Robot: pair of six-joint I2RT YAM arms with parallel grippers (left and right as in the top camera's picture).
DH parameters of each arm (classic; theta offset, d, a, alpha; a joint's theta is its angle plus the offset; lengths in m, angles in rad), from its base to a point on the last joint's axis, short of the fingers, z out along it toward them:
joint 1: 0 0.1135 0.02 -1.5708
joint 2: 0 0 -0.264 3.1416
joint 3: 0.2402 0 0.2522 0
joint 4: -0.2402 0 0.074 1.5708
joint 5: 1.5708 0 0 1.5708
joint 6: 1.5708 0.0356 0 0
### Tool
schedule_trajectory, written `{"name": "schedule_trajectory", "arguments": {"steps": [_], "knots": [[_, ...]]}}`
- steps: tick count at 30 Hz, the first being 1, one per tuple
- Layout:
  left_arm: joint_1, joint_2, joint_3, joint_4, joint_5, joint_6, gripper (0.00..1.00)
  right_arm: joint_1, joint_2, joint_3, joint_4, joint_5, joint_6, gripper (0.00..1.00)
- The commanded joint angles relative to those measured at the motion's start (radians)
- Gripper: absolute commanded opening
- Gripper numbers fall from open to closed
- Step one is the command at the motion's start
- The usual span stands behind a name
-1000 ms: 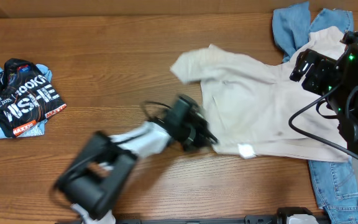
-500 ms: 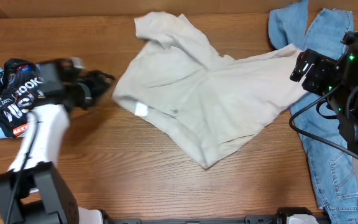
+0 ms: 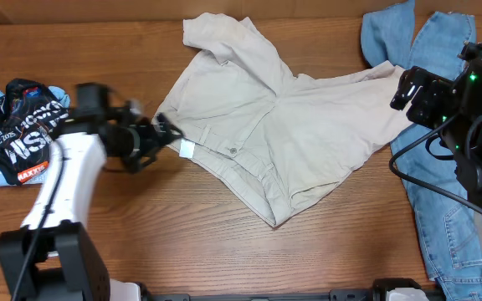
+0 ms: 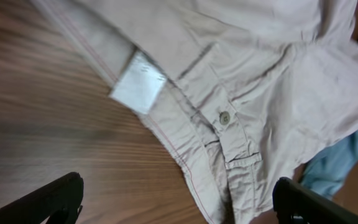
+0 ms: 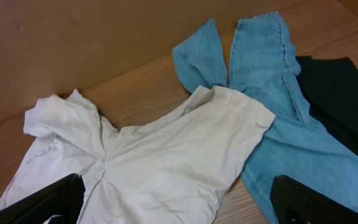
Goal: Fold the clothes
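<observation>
left gripper [image 3: 164, 134] wide open, empty; trousers [image 3: 274, 125] lie just right of it, waistband [image 4: 191, 143] slanting away, nearer than the other gripper.

A wooden table [image 3: 224, 251] meets a brown wall [image 5: 73, 37].

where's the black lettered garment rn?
Overhead view: the black lettered garment lies crumpled at the far left of the table, left of the left gripper and well apart from the cream trousers.
</observation>
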Motion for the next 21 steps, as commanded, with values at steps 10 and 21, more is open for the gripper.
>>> {"name": "schedule_trajectory", "arguments": {"steps": [10, 21], "knots": [[-0.171, 0.119, -0.005, 0.21, -0.388, -0.054, 0.58, -0.003, -0.011, 0.015, -0.014, 0.003, 0.004, 1.0], [-0.106, 0.277, -0.005, 0.312, -0.407, -0.032, 0.66, -0.003, -0.011, 0.015, -0.015, 0.003, 0.004, 1.0]]}}
